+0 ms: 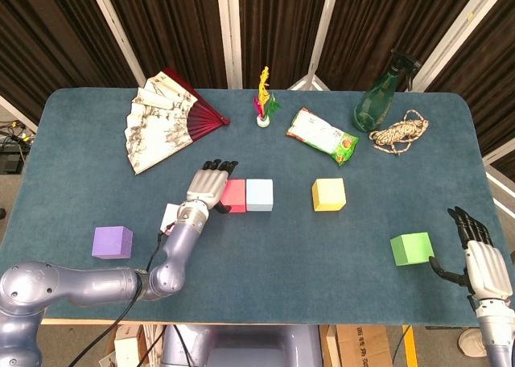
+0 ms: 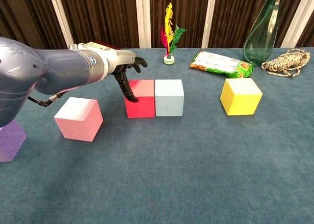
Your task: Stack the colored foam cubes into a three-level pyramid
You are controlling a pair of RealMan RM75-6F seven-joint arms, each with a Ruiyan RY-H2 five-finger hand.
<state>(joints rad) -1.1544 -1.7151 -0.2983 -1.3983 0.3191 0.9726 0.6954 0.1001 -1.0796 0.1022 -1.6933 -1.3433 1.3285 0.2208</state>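
On the desk (image 1: 80,182), the red cube (image 1: 234,195) and the pale blue cube (image 1: 259,195) sit side by side, touching, near the middle. The left hand (image 1: 208,187) hangs just beside the red cube's left face with its fingers spread and pointing mostly forward, only the thumb down, grasping nothing; in the chest view one dark fingertip (image 2: 132,97) lies against that cube's front left edge. The pink cube (image 2: 78,118) stands apart toward the front left, partly hidden under the forearm in the head view, and the purple cube (image 1: 112,242) sits nearer the left edge. The yellow cube (image 1: 329,194) stands alone right of the blue one. The green cube (image 1: 412,248) rests near the front right corner, with the right hand (image 1: 479,254) just beside it, fingers extended and holding nothing.
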